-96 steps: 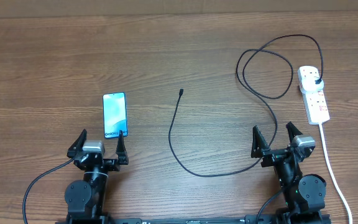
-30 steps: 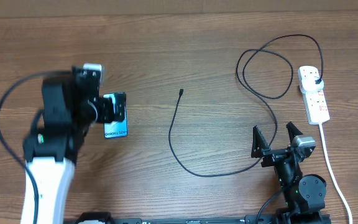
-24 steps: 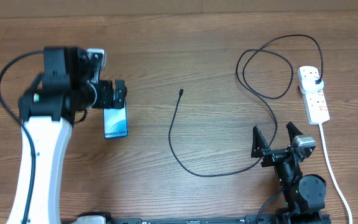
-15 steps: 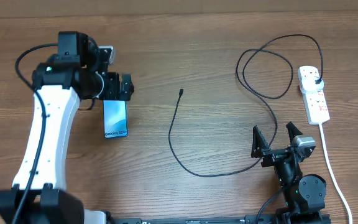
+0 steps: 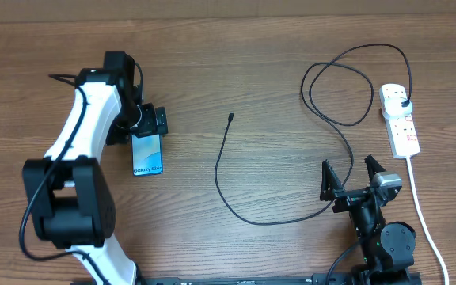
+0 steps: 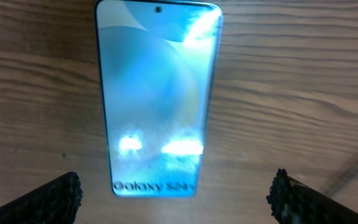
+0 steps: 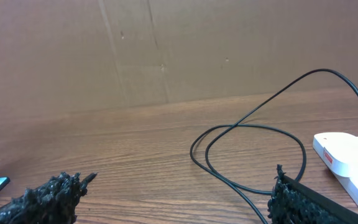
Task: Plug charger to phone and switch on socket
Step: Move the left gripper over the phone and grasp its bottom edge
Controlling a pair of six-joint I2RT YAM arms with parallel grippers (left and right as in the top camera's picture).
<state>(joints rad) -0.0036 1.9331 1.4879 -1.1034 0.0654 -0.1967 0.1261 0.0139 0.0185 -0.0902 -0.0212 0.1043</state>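
The phone (image 5: 147, 155) lies flat on the table at the left, blue screen lit. It fills the left wrist view (image 6: 157, 99). My left gripper (image 5: 150, 124) hovers over its far end, open and empty (image 6: 176, 186), with the fingers (image 6: 50, 202) set wider than the phone. The charger cable (image 5: 228, 186) runs from its loose connector tip (image 5: 230, 117) through loops to its black plug (image 5: 403, 103), which sits in the white socket strip (image 5: 400, 127). My right gripper (image 5: 353, 179) is open and empty (image 7: 179, 186) at the near right, with the cable loop (image 7: 247, 155) and strip (image 7: 347, 158) ahead of it.
The strip's thick white cord (image 5: 419, 202) runs down the right side past my right arm. A brown cardboard wall (image 7: 166, 50) stands behind the table. The wooden tabletop (image 5: 275, 71) lies between the phone and the cable.
My left arm has come down from its parked spot and swung out over the phone, settling above its far end. The right arm, cable and strip have not moved.
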